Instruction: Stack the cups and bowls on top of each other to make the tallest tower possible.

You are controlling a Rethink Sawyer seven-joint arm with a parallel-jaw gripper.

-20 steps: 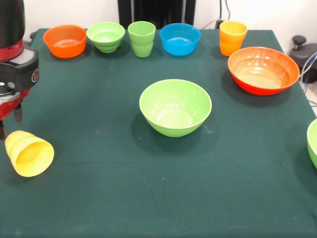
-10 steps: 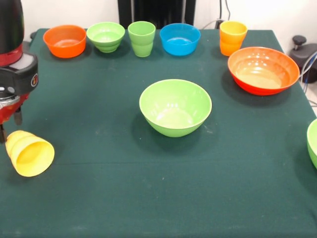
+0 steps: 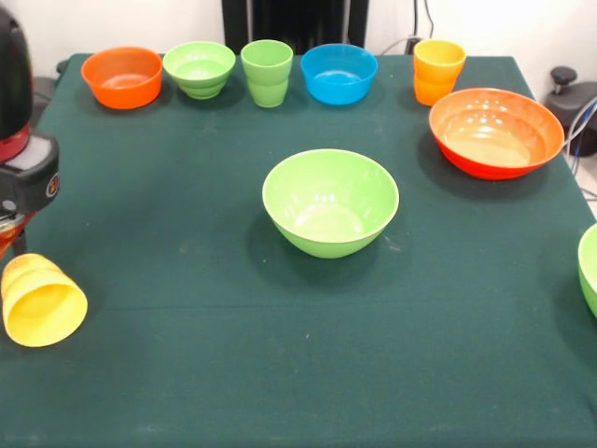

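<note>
The yellow cup [image 3: 41, 301] lies on its side at the left edge of the green table [image 3: 280, 355], mouth toward the camera. The gripper [image 3: 11, 238] hangs directly above the cup's base end, mostly cut off by the frame; whether its jaws are wide, narrow, or touching the cup cannot be told.

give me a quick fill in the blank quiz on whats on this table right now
1. The yellow cup lies on its ____.
2. The bowl alone in the middle of the table is light ____.
3. In the back row, the green cup stands between a small green bowl and a ____ bowl.

Missing words: side; green; blue
</note>
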